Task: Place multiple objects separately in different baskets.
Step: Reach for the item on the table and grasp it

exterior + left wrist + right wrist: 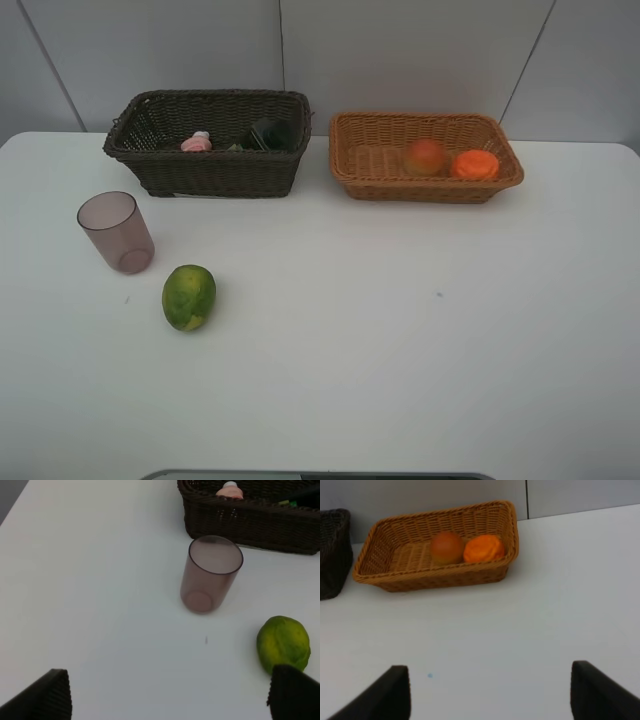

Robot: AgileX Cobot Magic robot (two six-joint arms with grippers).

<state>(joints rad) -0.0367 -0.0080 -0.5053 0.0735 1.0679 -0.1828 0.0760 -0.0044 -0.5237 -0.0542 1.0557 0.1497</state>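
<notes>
On the white table a mauve cup [116, 232] [210, 575] stands upright, with a green-yellow fruit [189, 297] [283, 642] beside it. Behind them, the dark brown basket [205, 170] [250, 520] holds a pink bottle [197, 142] [230, 490] and a black bottle [270, 133]. The tan basket [345, 165] [435, 577] holds a peach-like fruit [425, 156] [446, 547] and an orange [474, 164] [484, 548]. My left gripper [167, 700] is open, short of the cup and fruit. My right gripper [490, 695] is open, well short of the tan basket. Neither shows in the exterior high view.
The white table [400, 340] stretches wide in front of both baskets. A pale panelled wall [400, 50] rises right behind them. The dark basket's end [332, 555] shows beside the tan one in the right wrist view.
</notes>
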